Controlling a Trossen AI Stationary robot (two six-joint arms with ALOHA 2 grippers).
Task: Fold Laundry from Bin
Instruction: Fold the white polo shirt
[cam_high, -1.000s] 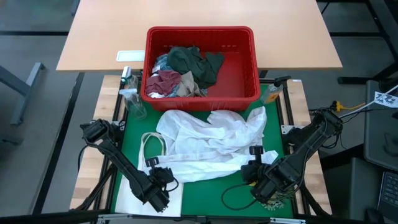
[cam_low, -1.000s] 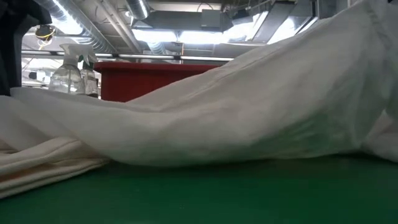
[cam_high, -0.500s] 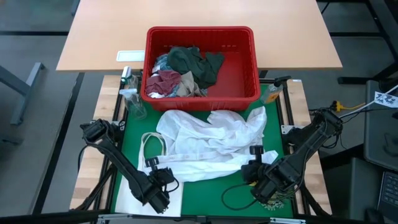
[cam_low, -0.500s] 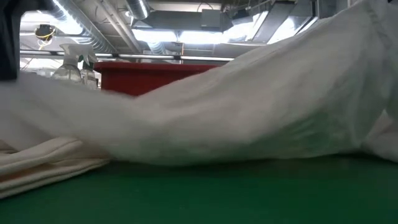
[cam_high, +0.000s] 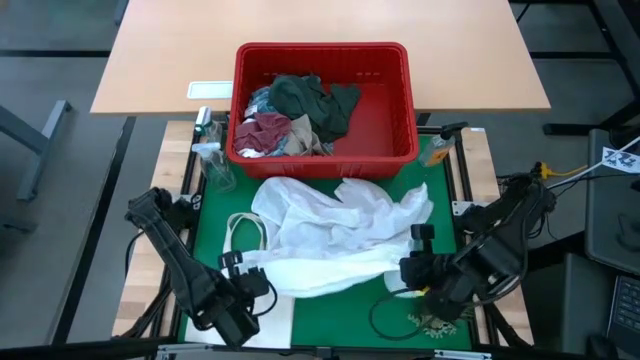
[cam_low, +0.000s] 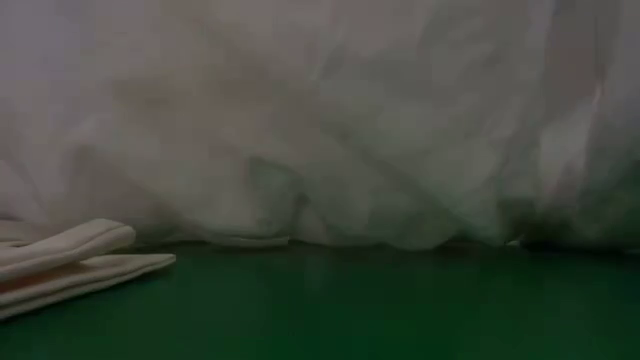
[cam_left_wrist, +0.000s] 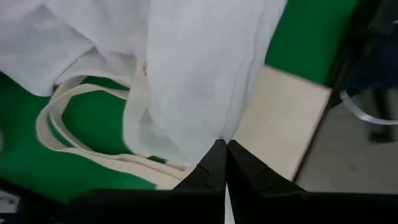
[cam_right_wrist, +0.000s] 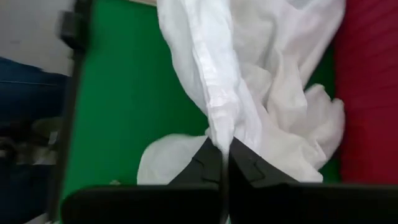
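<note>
White cloth fills the scene: a large white garment (cam_high: 335, 235) lies crumpled across the green mat (cam_high: 340, 315), stretched between both grippers; the left gripper (cam_high: 243, 272) has its two dark fingers (cam_left_wrist: 214, 163) pinched tight on a hem of that garment, the cloth rising straight out from between the fingertips; just beside those fingers, on the mat, lie the looped cream handles of a flat tote bag (cam_high: 245, 232), and beyond them the bag's flat cream body (cam_left_wrist: 283, 118); the right gripper (cam_high: 415, 275) is likewise clamped on the garment's other edge, a twisted rope of white cloth running away from its fingers (cam_right_wrist: 214, 163) toward the left gripper; past those fingers the garment bunches into folds that reach right up to the bin's near wall.

From table height the lifted cloth hangs like a curtain across the whole view (cam_low: 330, 120), its lower edge touching the mat, with the cream tote straps (cam_low: 70, 260) lying flat to one side.

Beyond the garment, well apart from both sets of fingers, the bin holds the rest of the laundry: a dark green piece (cam_high: 315, 100), a maroon piece (cam_high: 265, 130) and pale scraps beside them; two clear spray bottles (cam_high: 208, 150) stand just outside the bin's left corner.
</note>
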